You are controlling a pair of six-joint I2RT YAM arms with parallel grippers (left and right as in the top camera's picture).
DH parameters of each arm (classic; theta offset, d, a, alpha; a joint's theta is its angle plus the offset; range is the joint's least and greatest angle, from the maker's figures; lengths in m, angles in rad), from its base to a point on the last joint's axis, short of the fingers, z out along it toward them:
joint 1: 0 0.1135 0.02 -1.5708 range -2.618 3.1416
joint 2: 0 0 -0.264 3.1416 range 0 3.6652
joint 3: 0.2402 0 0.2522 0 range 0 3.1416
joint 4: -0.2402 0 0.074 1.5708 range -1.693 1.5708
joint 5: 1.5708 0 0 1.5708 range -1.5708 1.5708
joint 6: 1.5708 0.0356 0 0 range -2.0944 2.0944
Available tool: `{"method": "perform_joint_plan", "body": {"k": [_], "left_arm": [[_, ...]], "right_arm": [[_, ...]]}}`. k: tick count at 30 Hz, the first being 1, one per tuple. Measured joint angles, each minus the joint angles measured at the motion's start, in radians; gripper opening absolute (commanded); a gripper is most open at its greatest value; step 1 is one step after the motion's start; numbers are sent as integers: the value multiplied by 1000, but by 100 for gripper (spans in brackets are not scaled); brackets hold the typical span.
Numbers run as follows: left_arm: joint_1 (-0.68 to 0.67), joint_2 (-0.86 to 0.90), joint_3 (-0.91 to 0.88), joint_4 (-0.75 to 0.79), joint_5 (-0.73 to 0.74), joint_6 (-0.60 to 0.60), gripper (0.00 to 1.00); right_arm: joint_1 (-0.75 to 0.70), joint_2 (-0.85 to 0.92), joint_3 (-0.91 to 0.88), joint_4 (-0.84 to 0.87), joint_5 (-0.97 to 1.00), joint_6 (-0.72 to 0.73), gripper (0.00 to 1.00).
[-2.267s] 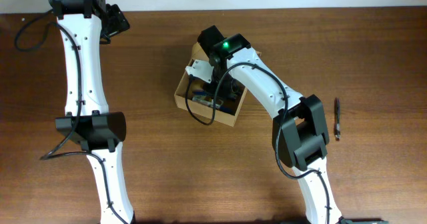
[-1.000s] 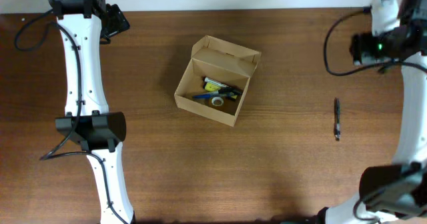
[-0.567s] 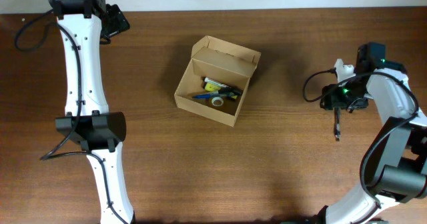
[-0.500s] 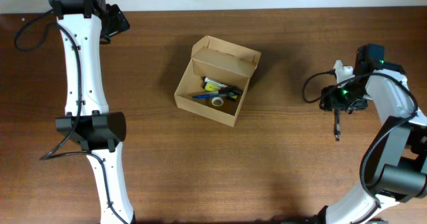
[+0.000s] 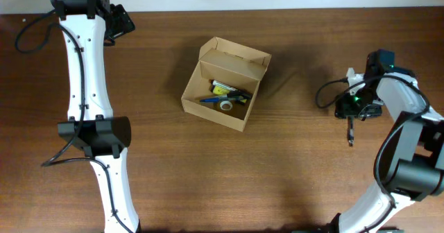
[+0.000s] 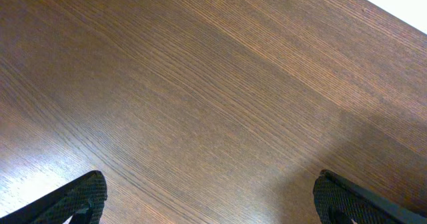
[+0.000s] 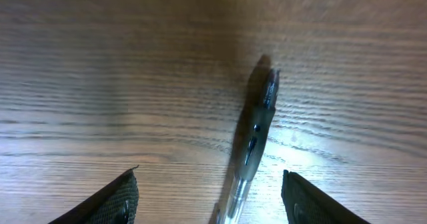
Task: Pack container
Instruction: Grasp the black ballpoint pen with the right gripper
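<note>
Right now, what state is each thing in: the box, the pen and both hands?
Container: upright, lid flap open, partly filled.
Pen: lying flat on the table, not gripped.
Left hand: open, empty.
Right hand: open, low over the pen.

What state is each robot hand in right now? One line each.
Left hand: open, empty, above the brown wooden table.
Right hand: open, either side of the slim dark plastic pen, not gripping it.
</note>
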Motion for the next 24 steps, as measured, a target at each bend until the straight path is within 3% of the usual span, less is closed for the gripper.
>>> {"method": "perform_joint_plan", "body": {"k": [8,18,24], "left_arm": [[0,0,0,0,0,0,100],[0,0,0,0,0,0,100],[0,0,0,0,0,0,100]], "right_arm": [[-3,51,-15,-3,8,11,62],[-8,58,-10,-7,6,29,6],[-11,58,-7,-6,-11,29,4]]}}
